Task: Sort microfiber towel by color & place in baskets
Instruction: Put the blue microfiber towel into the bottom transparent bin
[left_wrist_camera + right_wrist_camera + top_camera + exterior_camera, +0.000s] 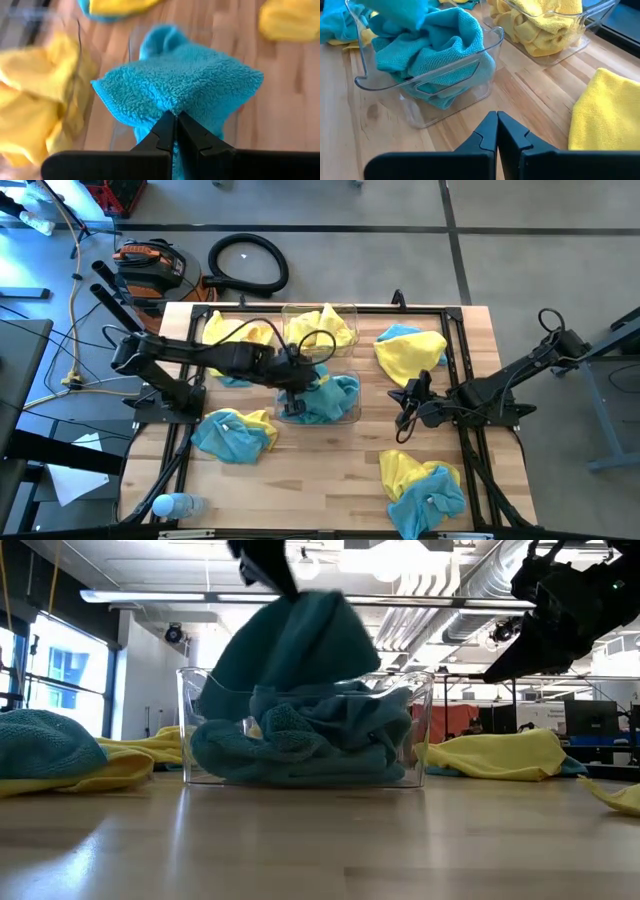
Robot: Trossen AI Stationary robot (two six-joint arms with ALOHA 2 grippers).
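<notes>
Above the blue bin's rim, left fingers pinch a turquoise towel.

Grey concrete floor, bright windows

A blue towel hangs pinched in the closed left tool, just above the clear bin heaped with crumpled blue towels. Beside it, the 2nd clear bin holds yellow towels. Mixed yellow-and-blue piles lie around on the desk.
</notes>
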